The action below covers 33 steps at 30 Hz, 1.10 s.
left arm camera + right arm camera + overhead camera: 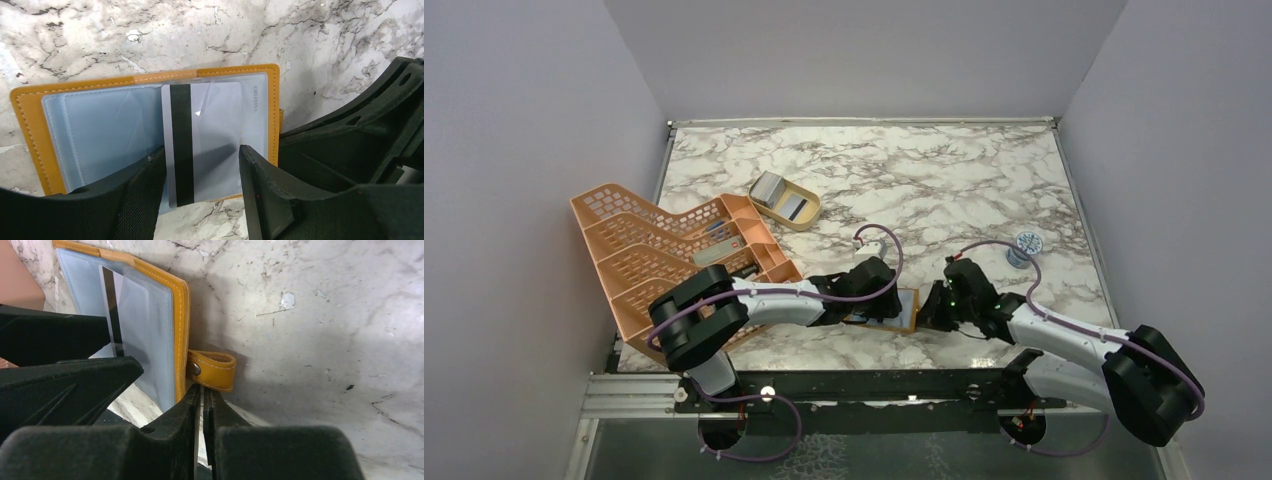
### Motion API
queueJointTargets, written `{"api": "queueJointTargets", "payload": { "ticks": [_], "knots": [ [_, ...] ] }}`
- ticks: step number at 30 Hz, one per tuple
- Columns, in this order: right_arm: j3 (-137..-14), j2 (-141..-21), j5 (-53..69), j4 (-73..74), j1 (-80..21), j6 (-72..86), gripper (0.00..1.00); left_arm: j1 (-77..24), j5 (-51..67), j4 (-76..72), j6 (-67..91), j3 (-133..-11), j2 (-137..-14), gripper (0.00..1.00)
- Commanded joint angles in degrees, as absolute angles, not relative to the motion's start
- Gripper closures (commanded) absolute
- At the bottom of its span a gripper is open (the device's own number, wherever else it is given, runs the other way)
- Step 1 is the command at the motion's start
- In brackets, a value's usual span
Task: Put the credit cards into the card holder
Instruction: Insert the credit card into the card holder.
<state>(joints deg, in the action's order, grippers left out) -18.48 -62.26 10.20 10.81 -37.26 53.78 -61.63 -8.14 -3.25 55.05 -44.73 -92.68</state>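
The card holder [30,130] lies open on the marble, mustard-orange outside with pale grey-blue pockets. A credit card [210,125] with a black stripe sits partly inside its right pocket, the near end sticking out. My left gripper [202,150] is closing on this card, one finger on each long edge. My right gripper [202,390] is shut, its tips against the card holder's [180,315] right edge by the snap tab [215,370]. In the top view both grippers, left [871,308] and right [932,308], meet at the card holder [902,310]. More credit cards [792,207] lie in a tan oval dish.
The tan oval dish [812,215] stands at the back, left of centre. A big peach lattice rack [654,250] fills the left side, close to my left arm. A small round blue-white object [1027,243] sits at the right. Grey walls close in the table.
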Motion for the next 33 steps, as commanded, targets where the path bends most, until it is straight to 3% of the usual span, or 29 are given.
{"api": "queueJointTargets", "payload": {
  "ticks": [1, 23, 27, 33],
  "knots": [
    [-17.93, -63.27, 9.50, 9.70, -39.06, 54.94, 0.91, -62.13, -5.90, -4.27, 56.42, -46.17, -94.30, 0.44],
    [-20.35, -60.01, -0.38, 19.95, -43.07, 56.16, 0.91, -64.86, -2.90, -11.34, 59.50, -46.49, -94.46, 0.48],
    [-21.88, -58.57, -4.00, 24.92, -43.07, 56.67, 0.85, -64.86, -3.13, -11.08, 58.78, -46.50, -94.90, 0.47],
    [-24.35, -53.94, -8.15, 33.00, -43.07, 57.21, 0.67, -64.86, -3.05, -10.56, 56.78, -47.20, -94.48, 0.41]
  ]
}}
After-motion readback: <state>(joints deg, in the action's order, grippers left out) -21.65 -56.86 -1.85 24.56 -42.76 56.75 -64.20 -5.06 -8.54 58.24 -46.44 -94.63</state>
